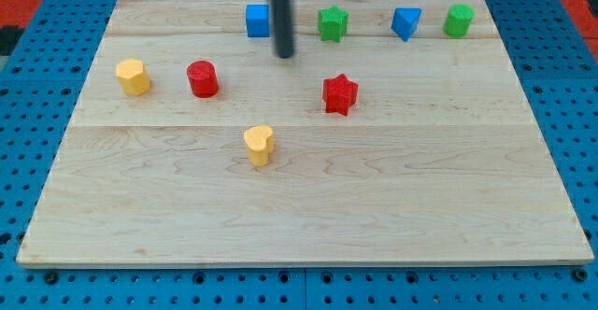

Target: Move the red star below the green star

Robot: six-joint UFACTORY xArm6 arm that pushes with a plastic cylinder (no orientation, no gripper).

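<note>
Wooden board [308,198]; my tip [284,55] is just right of and below blue block [256,21]; no claw visible.

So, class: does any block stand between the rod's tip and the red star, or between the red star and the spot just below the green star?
No. My tip sits up-left of the red star, bare board between them. The green star lies directly above it, no block between.
</note>
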